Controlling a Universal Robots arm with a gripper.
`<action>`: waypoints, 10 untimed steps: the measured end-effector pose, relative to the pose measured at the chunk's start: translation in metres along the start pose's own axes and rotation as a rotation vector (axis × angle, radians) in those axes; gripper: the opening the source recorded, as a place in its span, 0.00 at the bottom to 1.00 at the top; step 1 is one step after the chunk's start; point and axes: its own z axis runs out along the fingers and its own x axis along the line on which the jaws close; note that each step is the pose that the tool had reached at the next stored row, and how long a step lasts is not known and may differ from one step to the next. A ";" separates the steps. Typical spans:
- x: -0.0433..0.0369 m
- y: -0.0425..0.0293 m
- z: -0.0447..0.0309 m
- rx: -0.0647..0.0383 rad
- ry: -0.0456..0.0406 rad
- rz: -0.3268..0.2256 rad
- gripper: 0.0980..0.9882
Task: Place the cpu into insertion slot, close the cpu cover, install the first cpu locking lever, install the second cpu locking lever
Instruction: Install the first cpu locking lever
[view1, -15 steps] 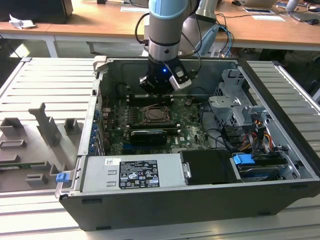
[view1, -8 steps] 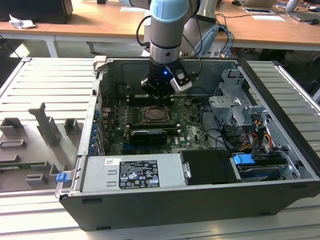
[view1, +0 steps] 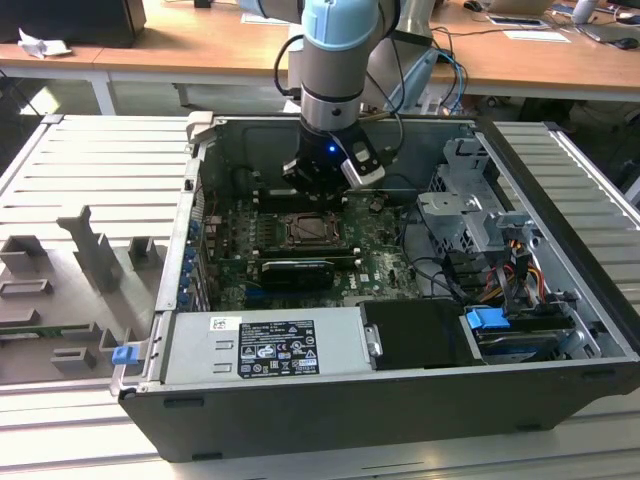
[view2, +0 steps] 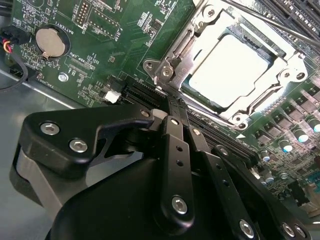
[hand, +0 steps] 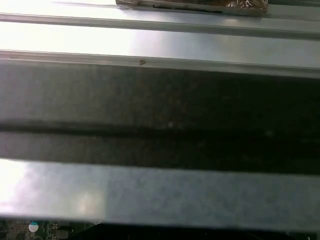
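Note:
The cpu (view2: 227, 70) lies flat in the insertion slot (view1: 312, 231) on the green motherboard, its pale face showing. The silvery cpu cover (view2: 267, 92) lies down around it, framing the chip. A thin metal locking lever (view2: 280, 27) runs along the socket's far side, and I cannot tell whether it is latched. My gripper (view2: 171, 105) hangs just off one corner of the socket with its black fingers (view2: 175, 150) pressed together and nothing between them. In the exterior view the gripper (view1: 322, 185) stands low inside the case, just behind the socket.
The open computer case (view1: 560, 330) lies on a grey slatted table (view1: 90, 160). A long black card (view1: 297, 270), a grey power supply (view1: 265, 345), a drive cage (view1: 470, 215) and loose cables (view1: 520, 270) surround the socket. A coin battery (view2: 50, 41) sits on the board.

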 end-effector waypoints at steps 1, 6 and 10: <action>-0.0001 -0.0001 0.0003 0.001 0.0000 0.000 0.01; -0.0002 0.0000 0.0008 0.001 -0.0003 0.000 0.01; -0.0002 -0.0001 0.0011 0.006 0.0000 0.000 0.01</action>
